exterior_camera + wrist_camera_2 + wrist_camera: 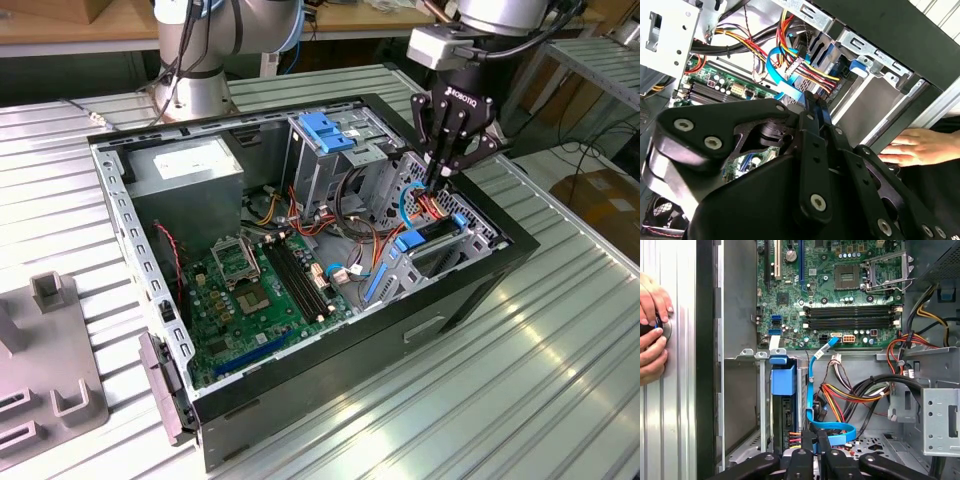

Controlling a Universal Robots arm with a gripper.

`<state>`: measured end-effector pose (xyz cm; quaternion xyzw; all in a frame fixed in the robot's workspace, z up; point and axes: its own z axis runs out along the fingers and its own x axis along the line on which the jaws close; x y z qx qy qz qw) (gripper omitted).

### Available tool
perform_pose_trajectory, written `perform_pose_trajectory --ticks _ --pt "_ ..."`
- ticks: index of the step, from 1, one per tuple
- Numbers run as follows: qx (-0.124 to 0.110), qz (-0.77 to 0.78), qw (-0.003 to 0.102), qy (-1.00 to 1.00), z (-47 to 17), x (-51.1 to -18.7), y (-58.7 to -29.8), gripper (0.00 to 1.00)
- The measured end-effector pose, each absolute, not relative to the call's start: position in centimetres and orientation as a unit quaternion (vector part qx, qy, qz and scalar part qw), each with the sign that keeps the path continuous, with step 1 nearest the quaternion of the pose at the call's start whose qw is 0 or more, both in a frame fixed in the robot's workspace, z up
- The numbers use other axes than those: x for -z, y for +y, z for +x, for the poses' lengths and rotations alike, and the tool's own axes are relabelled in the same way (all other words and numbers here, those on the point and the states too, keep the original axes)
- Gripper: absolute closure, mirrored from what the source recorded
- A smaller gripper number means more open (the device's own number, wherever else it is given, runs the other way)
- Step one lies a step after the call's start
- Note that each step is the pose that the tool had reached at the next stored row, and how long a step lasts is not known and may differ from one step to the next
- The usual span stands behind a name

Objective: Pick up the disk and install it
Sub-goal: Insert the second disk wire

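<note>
The disk (pixel 788 412) stands on edge in the drive bay of the open computer case (pixel 470 290), under a blue plastic tab (pixel 782 381). Red, orange and black power wires (pixel 795 437) reach its end. In the exterior view the disk (pixel 436 230) is a dark strip between blue rails. My gripper (pixel 440 185) reaches down into the case just above it. In both wrist views its fingers (pixel 810 112) stand close together, shut on the end of a blue flat data cable (pixel 812 385) that runs from the motherboard; my gripper (pixel 812 440) sits right beside the disk's connector end.
A person's hands are over the table outside the case, and the hands are well away from my gripper. Inside lie the motherboard (pixel 260 290), a grey power-supply box (pixel 185 165), a blue-topped drive cage (pixel 330 135) and bundled wires (pixel 860 392).
</note>
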<state>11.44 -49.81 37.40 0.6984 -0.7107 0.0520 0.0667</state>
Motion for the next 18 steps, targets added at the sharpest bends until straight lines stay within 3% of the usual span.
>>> perform_pose_trajectory --ticks 7,14,18 --pt "-0.035 0.700 0.049 -0.712 11.4 -37.1 -51.3 0.84" --pt "-0.029 0.702 0.041 -0.711 10.9 -37.0 -52.9 0.84" --pt "-0.018 0.704 0.028 -0.709 10.7 -36.7 -54.2 0.84"
